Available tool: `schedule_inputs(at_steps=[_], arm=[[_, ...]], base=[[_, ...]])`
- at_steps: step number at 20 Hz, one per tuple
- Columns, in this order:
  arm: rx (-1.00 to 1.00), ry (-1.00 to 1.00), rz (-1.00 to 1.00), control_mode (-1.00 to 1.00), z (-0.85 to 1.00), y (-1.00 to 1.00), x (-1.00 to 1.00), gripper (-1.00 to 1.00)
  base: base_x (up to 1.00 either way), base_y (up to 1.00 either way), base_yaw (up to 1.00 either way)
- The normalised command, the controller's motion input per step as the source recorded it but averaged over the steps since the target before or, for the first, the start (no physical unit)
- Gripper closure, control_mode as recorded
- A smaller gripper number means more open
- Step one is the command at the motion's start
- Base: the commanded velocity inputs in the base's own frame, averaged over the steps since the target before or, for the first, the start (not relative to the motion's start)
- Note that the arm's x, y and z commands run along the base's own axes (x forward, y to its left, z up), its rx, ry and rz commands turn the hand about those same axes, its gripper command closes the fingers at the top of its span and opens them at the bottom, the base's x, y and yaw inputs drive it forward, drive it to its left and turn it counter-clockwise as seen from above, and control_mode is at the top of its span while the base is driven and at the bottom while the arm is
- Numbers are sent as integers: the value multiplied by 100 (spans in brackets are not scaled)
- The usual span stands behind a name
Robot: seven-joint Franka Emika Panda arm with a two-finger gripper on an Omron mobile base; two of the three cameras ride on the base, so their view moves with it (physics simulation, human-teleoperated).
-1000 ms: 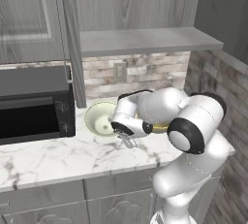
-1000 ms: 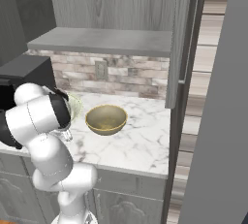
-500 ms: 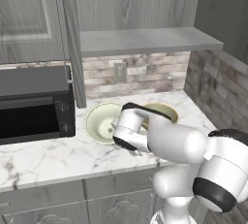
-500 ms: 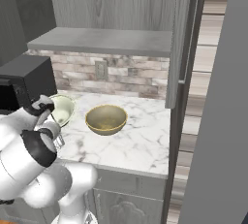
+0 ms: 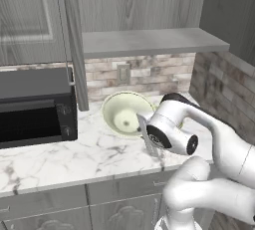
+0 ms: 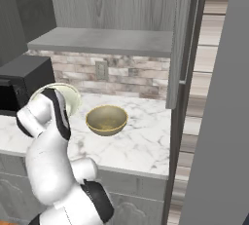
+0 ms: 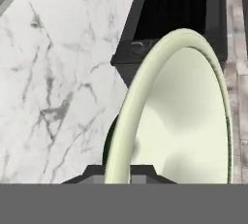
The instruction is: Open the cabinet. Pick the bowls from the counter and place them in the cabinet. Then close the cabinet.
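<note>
The pale cream bowl [image 5: 124, 115] is tipped up on edge above the white marble counter [image 5: 64, 159], its hollow facing the left base camera. My gripper [image 5: 146, 134] is shut on its near rim. In the hand view the bowl [image 7: 184, 116] rises edge-on from between the gripper [image 7: 121, 173] tips. The tan bowl [image 6: 107, 119] sits upright on the counter [image 6: 146, 143], just right of the arm; the cream bowl [image 6: 69, 97] peeks out behind the arm. The cabinet stands open, its grey shelf [image 5: 149, 41] bare and its doors [image 5: 30, 15] [image 6: 182, 39] swung out.
A black microwave [image 5: 35, 108] stands on the counter at the left, close to the held bowl. The left door's edge and bar handle [image 5: 64, 40] hang just above it. A brick backsplash [image 5: 149, 74] runs behind, and low grey base cabinets [image 5: 114, 204] sit below.
The jaws have closed on the cream bowl's rim. The bowl has come up off the counter and tilted on edge as the arm swung round. The tan bowl has not moved.
</note>
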Motion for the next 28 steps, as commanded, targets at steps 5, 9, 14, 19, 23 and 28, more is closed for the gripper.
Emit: schedule_inputs(at_steps=[5,9,14,19,23,28], arm=[[5,7,-9,-100,100,0,-56,100],[0,0,-15,-100,100,0,-71,100],[-1,0,-23,-100,99,0,-28,100],[0,4,-25,-100,99,-3,-3,100],[3,28,-11,-100,100,-1,0,100],[1,22,-2,-100,99,-4,-1,100]], base=[[0,0,0],[0,0,0],[0,0,0],[0,0,0],[0,0,0],[0,0,0]])
